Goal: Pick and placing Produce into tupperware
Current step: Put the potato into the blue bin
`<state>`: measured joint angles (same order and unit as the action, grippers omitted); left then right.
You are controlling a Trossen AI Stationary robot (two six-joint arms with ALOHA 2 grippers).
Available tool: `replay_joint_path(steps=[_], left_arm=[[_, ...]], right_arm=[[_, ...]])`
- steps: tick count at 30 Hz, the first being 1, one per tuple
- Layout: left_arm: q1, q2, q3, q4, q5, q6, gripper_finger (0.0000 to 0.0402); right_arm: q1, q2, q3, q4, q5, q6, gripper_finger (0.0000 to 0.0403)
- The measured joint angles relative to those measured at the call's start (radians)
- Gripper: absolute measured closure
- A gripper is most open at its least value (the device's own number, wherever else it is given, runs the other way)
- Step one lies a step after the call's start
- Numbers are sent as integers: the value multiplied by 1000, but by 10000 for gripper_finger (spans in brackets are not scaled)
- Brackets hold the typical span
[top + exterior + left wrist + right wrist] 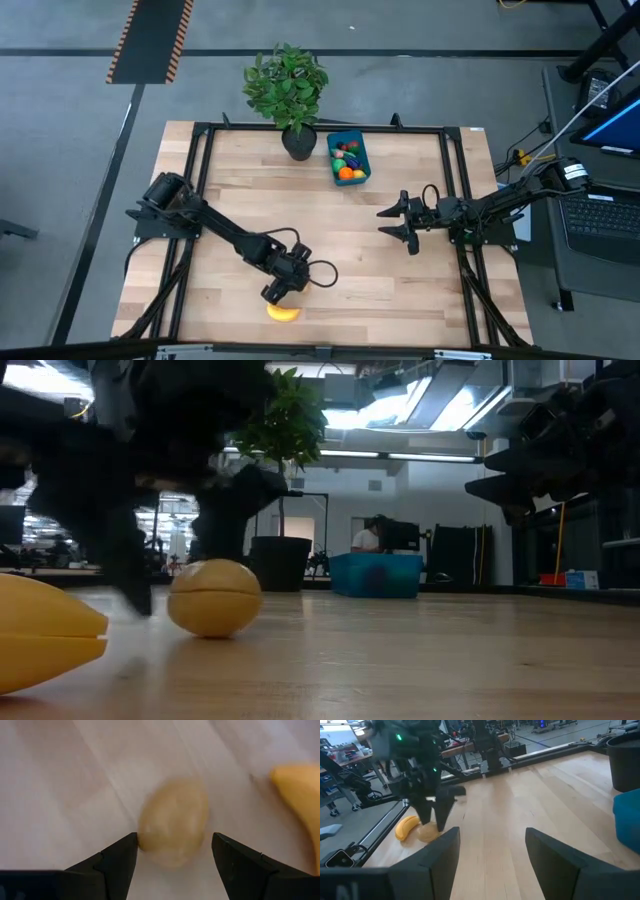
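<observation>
- Tan potato (172, 822) lies on the wooden tabletop (390, 270) between the left hand's (172, 857) wide fingers (unheld), banana (283, 313) beside it.
- Right hand (398, 222) hovers open, empty.

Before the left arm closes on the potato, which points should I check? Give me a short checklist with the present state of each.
1. Left gripper open, one finger on each side of the potato: ok.
2. Potato centred between the fingers: ok, it sits roughly midway.
3. Banana apart from the potato, outside the grip: ok.
4. Tupperware uncovered, ready to receive: ok, other produce already lies inside.
5. Right gripper open, hanging over the table's right-hand part, away from the left arm: ok.
6. Fingers low enough to grip the potato's middle: cannot tell.
</observation>
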<state>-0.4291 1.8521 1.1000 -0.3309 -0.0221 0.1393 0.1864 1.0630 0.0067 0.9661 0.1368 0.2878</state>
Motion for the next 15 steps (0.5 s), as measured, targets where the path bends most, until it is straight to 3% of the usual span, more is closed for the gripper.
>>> replay_joint_path(steps=[15], left_arm=[[4, 28, -2, 57, 18, 49, 154]], right_arm=[[0, 0, 0, -7, 1, 4, 176]])
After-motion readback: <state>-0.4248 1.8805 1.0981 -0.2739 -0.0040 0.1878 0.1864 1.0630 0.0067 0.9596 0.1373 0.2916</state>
